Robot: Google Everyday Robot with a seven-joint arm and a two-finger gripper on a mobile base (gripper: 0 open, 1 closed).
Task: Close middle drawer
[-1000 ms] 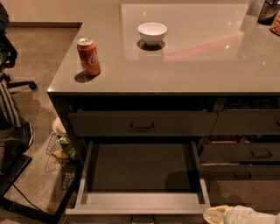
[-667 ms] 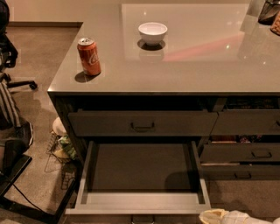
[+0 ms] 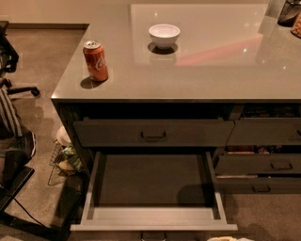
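End effector (image 3: 229,238) only a pale sliver at bottom edge, just below middle drawer's (image 3: 150,219) front right corner; rest cut off, shape unreadable. Middle drawer's front face out of view below its top rim; handle (image 3: 153,235) cut by bottom edge, only top part shows. Back strip of its floor lost in shadow under top drawer (image 3: 153,132). Right drawers (image 3: 275,165) cut by right edge; stuff in gap above them too dim to name. Surface (image 3: 211,70) runs off top and right edges. Dark things (image 3: 288,12) at its top right corner cut off, unidentifiable. Chair (image 3: 8,56) cut by left edge. Basket (image 3: 59,162) on floor, contents too jumbled to name
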